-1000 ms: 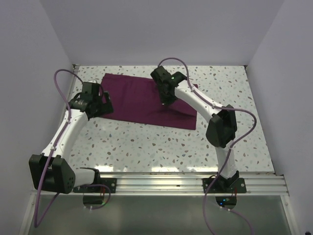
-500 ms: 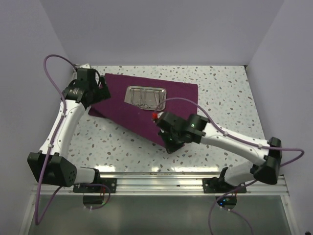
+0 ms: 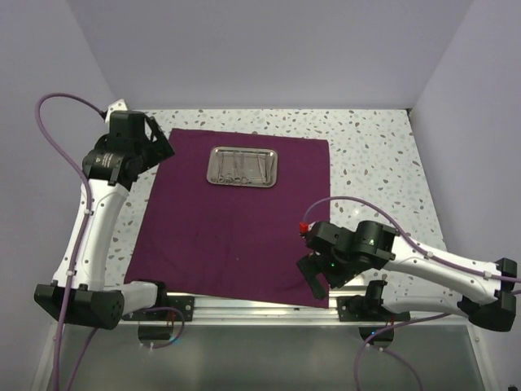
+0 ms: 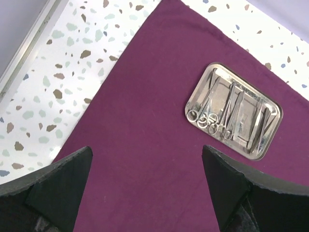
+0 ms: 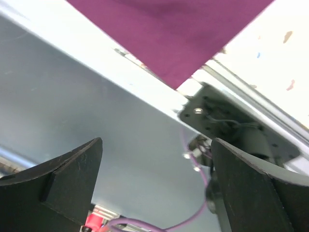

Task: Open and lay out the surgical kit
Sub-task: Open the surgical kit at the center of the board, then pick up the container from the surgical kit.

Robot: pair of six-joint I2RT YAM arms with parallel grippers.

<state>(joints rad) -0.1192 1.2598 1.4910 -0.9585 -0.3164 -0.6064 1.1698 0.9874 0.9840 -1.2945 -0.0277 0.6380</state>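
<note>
My right fingers (image 5: 58,169) are spread wide with nothing between them. They hover low at the near edge of the counter (image 3: 374,163), just above the near right corner of the dark magenta cloth (image 3: 236,228), where that corner reaches onto the metal rail (image 3: 244,303). My left fingers (image 4: 53,179) are also spread wide and empty, raised above the far left corner of the cloth and looking down along it. The cloth lies open and nearly flat across the middle of the counter. A small shiny steel tray (image 3: 242,166) sits on its far half, near the centre. Thin silver instruments (image 4: 227,113) lie packed inside the tray, some crossing, with their ring handles bunched at one end. I judge the unwrapping done and the instruments not yet laid out. The likeliest trouble comes from those crossed handles: a pinch on one piece may lift or flick its neighbour. The light tray may also skate on the cloth if I push against its rim. Snagging the corner on the rail could drag the cloth and shift the tray.
</note>
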